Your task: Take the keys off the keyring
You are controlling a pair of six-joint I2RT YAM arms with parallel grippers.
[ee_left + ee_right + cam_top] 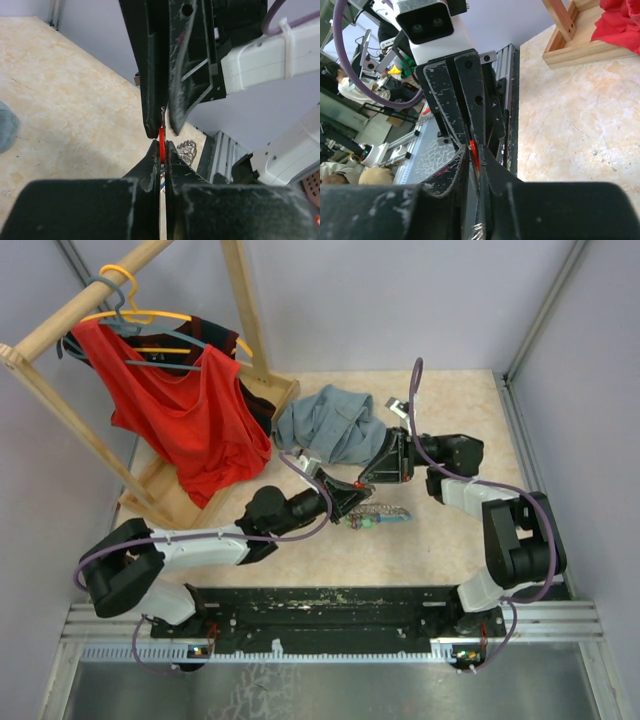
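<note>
Out near the middle of the worktop (450, 540), the two arms meet tip to tip. The left fingers (152, 160) are pressed together on a thin red key (161, 142), and the right fingers (152, 120) come in from the opposite side but are opening around the same red piece, so it is clamped only by the left, with a small gap in the right pair. That looks deliberate. With one arm holding and the other letting go, the key can pass from the right hand to the left. The keyring (385, 515), with its silvery chain (186, 150), trails just on the near-edge side of the meeting fingers. Its light blue part stretches toward the right edge, where its slack keeps clear of the grip. I cannot tell whether it lies flat or hangs slightly lifted. The crumpled grey-blue garment (330, 425) sits farther back, toward the far edge, out of the way.
</note>
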